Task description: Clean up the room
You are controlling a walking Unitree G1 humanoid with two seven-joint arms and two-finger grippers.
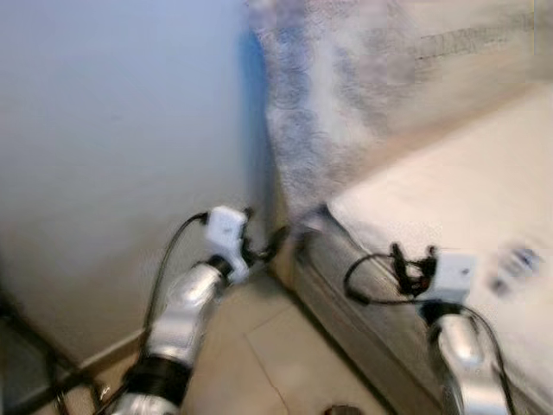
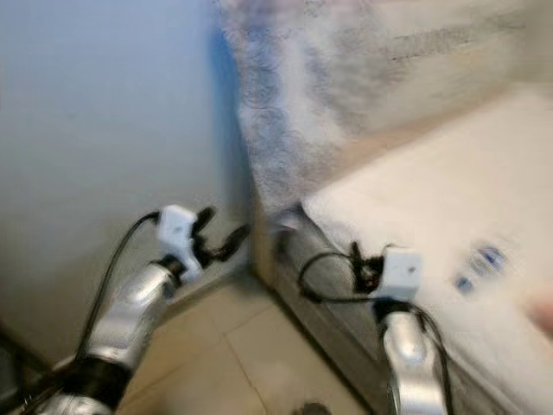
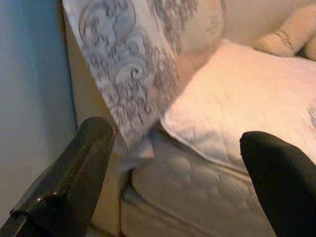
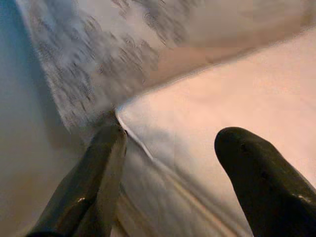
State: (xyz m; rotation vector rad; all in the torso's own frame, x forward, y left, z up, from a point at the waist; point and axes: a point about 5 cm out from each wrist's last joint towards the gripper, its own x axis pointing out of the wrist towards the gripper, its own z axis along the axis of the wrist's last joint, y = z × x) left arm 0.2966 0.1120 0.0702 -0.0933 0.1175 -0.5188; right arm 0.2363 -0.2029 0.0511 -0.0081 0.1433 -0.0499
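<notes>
A narrow tiled floor (image 1: pixel 259 346) gap separates wall (image 1: pixel 112 130) from mattress corner (image 3: pixel 168 123). Left pincer (image 3: pixel 173 168) and right pincer (image 4: pixel 168 163), both released, reach toward that corner beneath the patterned blanket (image 3: pixel 133 64).

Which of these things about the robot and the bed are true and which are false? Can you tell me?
1. The patterned cloth hangs at the corner of the mattress. True.
2. The left gripper is shut on the cloth. False: its fingers are spread apart and hold nothing.
3. The right gripper is open. True.
4. The wall is bright red. False: it is pale blue-grey.
</notes>
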